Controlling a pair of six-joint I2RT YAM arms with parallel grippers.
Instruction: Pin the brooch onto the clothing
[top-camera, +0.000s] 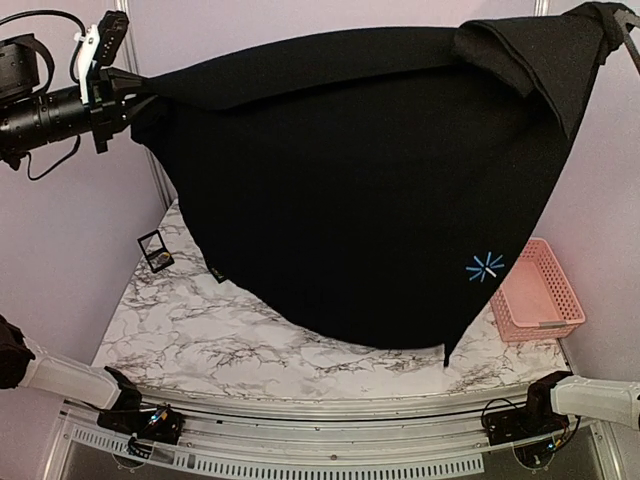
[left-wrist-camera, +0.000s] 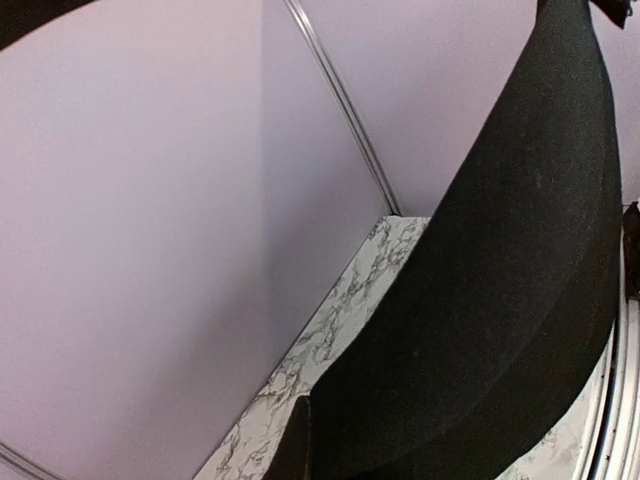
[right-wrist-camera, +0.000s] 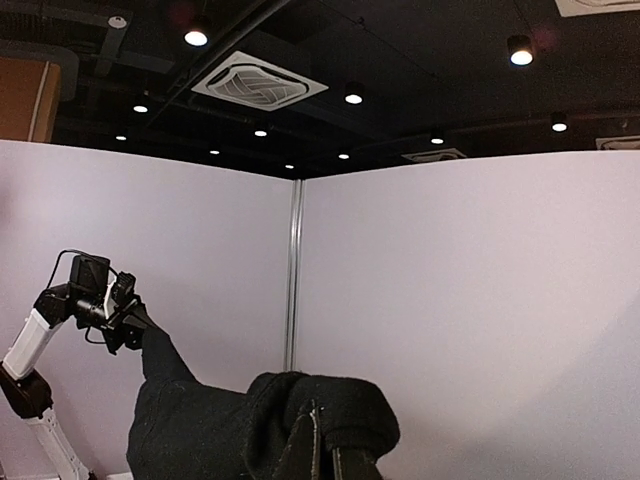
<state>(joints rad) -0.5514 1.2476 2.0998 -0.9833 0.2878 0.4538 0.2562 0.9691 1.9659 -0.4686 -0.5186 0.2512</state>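
Left gripper: the left gripper (top-camera: 118, 85) is raised high above the far-left corner of the tabletop (top-camera: 200, 340). Its jaws are closed tight on one bunched end of the T-shirt (top-camera: 360, 200). The right wrist view shows the same pinch from across the table, with cloth trailing from the tip.
Right gripper: the right gripper (right-wrist-camera: 325, 458) is up above the far-right corner and barely inside the overhead view. Its fingers (right-wrist-camera: 305, 450) are drawn nearly together, with a thick fold of black cloth heaped over and between them.
T-shirt: it is stretched between the two grippers like a hammock. The top edge sags from one grip to the other, and the body hangs in a wide curve over the middle of the table. One sleeve is folded over near the right grip.
Lowest fold: it comes down toward the near edge, right of centre. It cannot be told whether it rests on the marble or hangs just above it.
Starburst mark: the light-blue starburst mark (top-camera: 485, 267) is on the lower right of the hanging cloth, facing the overhead camera.
Pink basket: the pink basket (top-camera: 540, 290) sits at the right edge, just beside the cloth's right side.
Small black-framed square object: the small black-framed square object (top-camera: 153, 250) lies by the left edge, toward the far-left corner and apart from the cloth. It is too small to identify.
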